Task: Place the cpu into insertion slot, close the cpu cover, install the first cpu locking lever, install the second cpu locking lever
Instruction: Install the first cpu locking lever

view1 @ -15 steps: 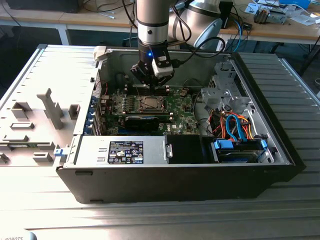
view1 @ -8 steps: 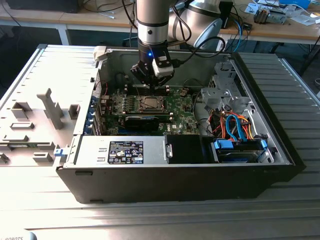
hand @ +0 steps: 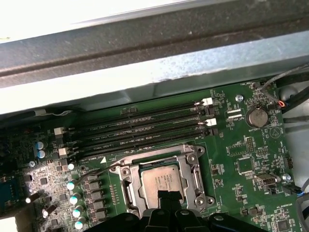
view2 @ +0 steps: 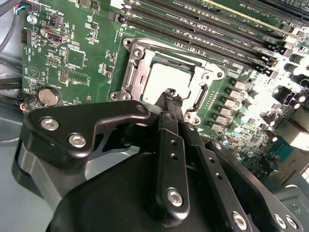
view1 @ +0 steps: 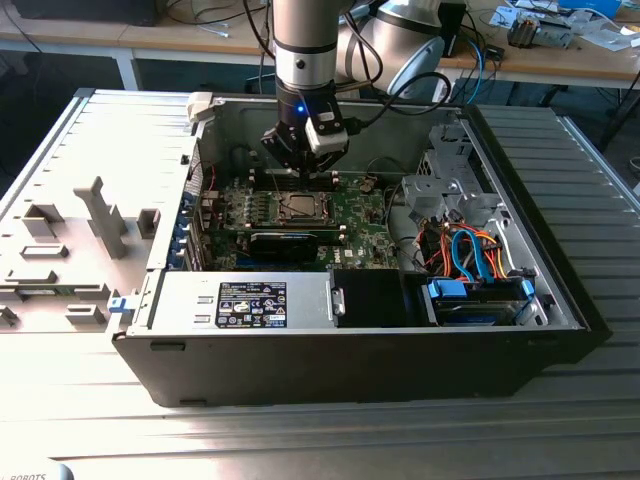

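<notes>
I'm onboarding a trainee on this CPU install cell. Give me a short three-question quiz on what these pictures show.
1. True or false: the cpu already lies in the insertion slot.
2. Multiple choice: the gripper is nearest to
A. the coin cell battery
B. the cpu
C. the memory slots
3. Fill in: in the exterior view, the blue and orange cables lie toward the view's ____ of the motherboard.

Key
1. True: the silver chip sits inside the cpu cover frame.
2. B: its closed fingertips hover just above the chip's edge.
3. right
</notes>
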Motion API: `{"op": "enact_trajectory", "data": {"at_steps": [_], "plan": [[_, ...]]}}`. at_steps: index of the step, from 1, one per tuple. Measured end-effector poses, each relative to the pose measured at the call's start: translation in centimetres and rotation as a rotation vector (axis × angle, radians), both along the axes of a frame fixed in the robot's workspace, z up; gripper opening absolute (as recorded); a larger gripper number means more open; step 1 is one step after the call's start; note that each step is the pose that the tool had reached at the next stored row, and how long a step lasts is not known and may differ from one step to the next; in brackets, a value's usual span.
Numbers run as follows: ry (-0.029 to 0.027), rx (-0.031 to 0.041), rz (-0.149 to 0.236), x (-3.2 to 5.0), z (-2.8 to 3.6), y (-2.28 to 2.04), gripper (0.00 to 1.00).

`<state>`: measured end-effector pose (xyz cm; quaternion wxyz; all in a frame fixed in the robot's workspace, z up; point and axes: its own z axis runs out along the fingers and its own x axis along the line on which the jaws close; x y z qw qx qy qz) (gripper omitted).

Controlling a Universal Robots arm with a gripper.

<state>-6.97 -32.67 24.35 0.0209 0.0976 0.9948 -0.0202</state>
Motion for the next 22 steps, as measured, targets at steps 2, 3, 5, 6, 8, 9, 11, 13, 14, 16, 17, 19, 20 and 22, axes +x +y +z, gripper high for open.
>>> {"op": "enact_trajectory", "data": {"at_steps": [2, 3, 5, 6, 8, 9, 11, 13, 14, 16, 17, 19, 20, 22], "plan": [[0.0, 0.0, 0.002, 0.0, 0.0, 0.0, 0.11], [0.0, 0.0, 0.003, 0.0, 0.0, 0.0, 0.11], [0.0, 0.0, 0.006, 0.0, 0.0, 0.0, 0.11], [0.0, 0.0, 0.007, 0.0, 0.0, 0.0, 0.11], [0.0, 0.0, 0.01, 0.0, 0.0, 0.0, 0.11], [0.0, 0.0, 0.012, 0.0, 0.0, 0.0, 0.11], [0.0, 0.0, 0.014, 0.0, 0.0, 0.0, 0.11], [0.0, 0.0, 0.016, 0.0, 0.0, 0.0, 0.11], [0.0, 0.0, 0.018, 0.0, 0.0, 0.0, 0.11], [0.0, 0.0, 0.022, 0.0, 0.0, 0.0, 0.11], [0.0001, 0.0, 0.024, 0.0, 0.0, 0.0, 0.11], [0.0, 0.0, 0.041, 0.0, 0.0, 0.0, 0.11], [0.0, 0.0, 0.051, 0.0, 0.0, 0.0, 0.11], [0.0, 0.0, 0.056, 0.0, 0.0, 0.0, 0.11]]}}
